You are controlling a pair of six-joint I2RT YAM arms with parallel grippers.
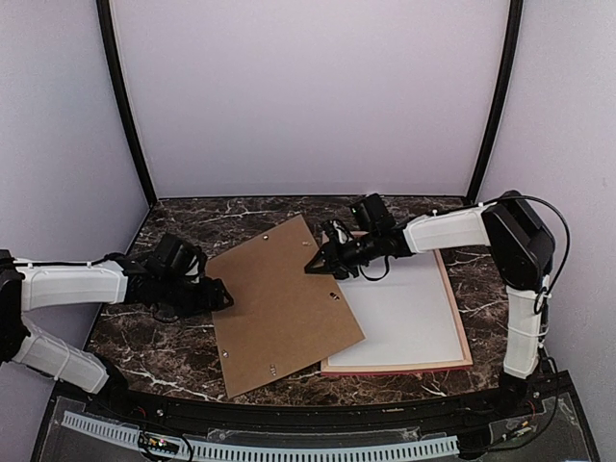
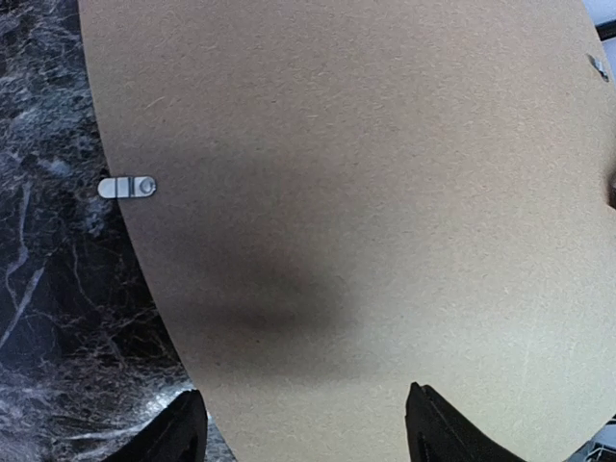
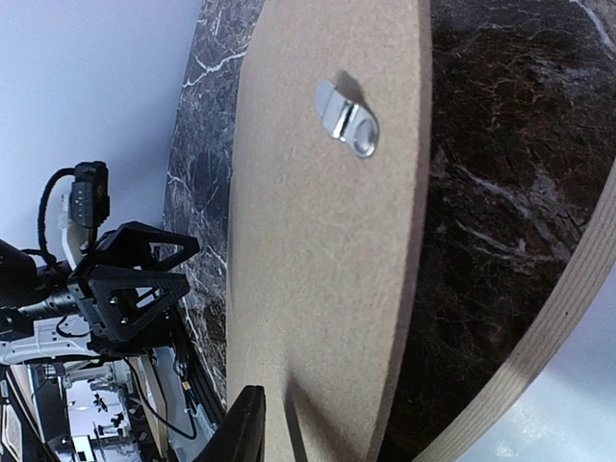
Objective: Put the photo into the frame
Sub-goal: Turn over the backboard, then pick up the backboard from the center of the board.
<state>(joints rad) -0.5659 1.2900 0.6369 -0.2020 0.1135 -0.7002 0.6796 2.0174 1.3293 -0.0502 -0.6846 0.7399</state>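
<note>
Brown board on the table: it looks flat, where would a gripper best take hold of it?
By its thin rim, coming in level from the side. The board is a wide flat sheet, too broad to span, but its right part rests on the frame, so that edge seems raised for a finger underneath. The right gripper sits there.

Your left arm (image 1: pixel 72 285) lies low, reaching right, left tool (image 1: pixel 223 296) jaws spread wide; right arm (image 1: pixel 448 231) elbow raised, right tool (image 1: pixel 316 265) pointing left.
</note>
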